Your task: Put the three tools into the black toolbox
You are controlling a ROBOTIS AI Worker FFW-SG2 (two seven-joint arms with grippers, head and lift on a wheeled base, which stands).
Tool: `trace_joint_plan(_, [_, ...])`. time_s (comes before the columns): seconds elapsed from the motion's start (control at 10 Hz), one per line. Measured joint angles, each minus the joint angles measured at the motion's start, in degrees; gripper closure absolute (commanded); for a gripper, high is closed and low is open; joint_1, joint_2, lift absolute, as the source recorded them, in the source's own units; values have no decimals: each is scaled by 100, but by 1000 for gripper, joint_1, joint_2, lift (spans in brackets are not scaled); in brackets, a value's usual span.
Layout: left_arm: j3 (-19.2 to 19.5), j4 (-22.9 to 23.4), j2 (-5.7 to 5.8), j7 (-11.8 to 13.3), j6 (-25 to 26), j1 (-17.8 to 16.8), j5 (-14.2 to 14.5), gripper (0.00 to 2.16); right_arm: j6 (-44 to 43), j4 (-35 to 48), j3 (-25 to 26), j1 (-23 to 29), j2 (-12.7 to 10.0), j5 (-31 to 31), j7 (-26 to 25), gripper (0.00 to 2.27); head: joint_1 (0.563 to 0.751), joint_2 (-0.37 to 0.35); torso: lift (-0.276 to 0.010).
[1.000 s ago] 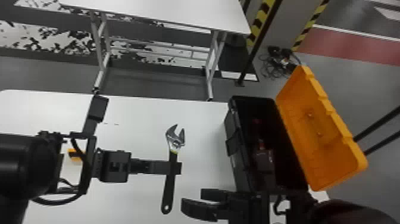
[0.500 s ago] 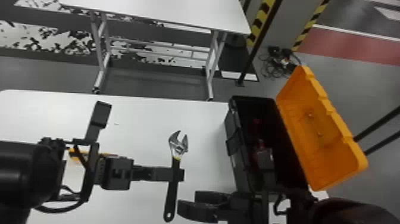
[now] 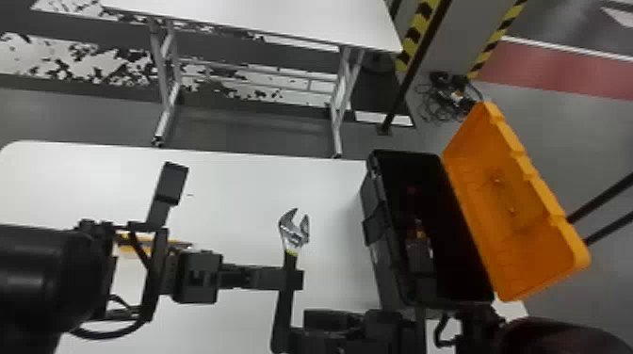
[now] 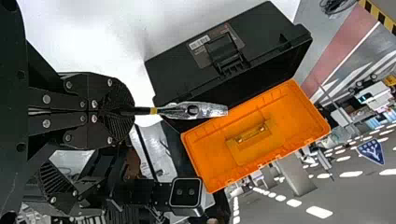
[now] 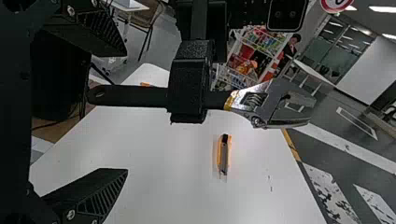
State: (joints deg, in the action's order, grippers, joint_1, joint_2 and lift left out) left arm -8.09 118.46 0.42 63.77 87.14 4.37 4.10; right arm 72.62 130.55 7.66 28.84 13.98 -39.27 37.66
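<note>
Table point(image 3: 226, 188) carries the black toolbox point(image 3: 382, 277), its orange lid point(image 3: 518, 245) open. Right gripper point(image 3: 304, 329) is open, near the handle end of the wrench point(image 3: 293, 235). Left gripper point(image 3: 292, 278) grips that handle above the table. Knife point(image 5: 224, 156) lies on the table. Reddish item point(image 3: 418, 231) inside the toolbox, probably a tool; too dark to name.

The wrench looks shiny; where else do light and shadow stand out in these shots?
Left wrist view: bright highlights on the wrench, ceiling lights glowing beyond the box; head view: a very dark box interior, a soft shadow on the table beside it; right wrist view: a faint shadow by the cutter.
</note>
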Motion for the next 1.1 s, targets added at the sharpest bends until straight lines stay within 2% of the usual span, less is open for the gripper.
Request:
trace_joint_plan(0.3, [-18,2,-40,-5,-36,88,30,1713,81,153,2,1,-37,-102,-2,127,695,-218,-51])
trace_joint_plan(0.6, [-65,2,-42,-33,-82,99,66,1713,130,236,-14,10,-81,-191,1,316,695,-213,-51])
trace_joint_plan(0.7, [-78,-1,-42,-39,-115,95,71,1713,141,241,-13,16,-95,-220,15,768,695,-212,-51])
trace_joint_plan(0.8, [-81,-18,-42,-34,-153,92,74,1713,157,243,-17,17,-111,-228,109,1787,695,-208,-51])
trace_joint_plan(0.9, [-77,-32,-42,-26,-180,92,82,1717,167,256,-15,23,-123,-227,142,2243,695,-206,-51])
trace_joint_plan(1.1, [-53,-42,-43,-13,-191,99,92,1794,159,464,-79,103,-160,-16,37,2236,695,-203,-51])
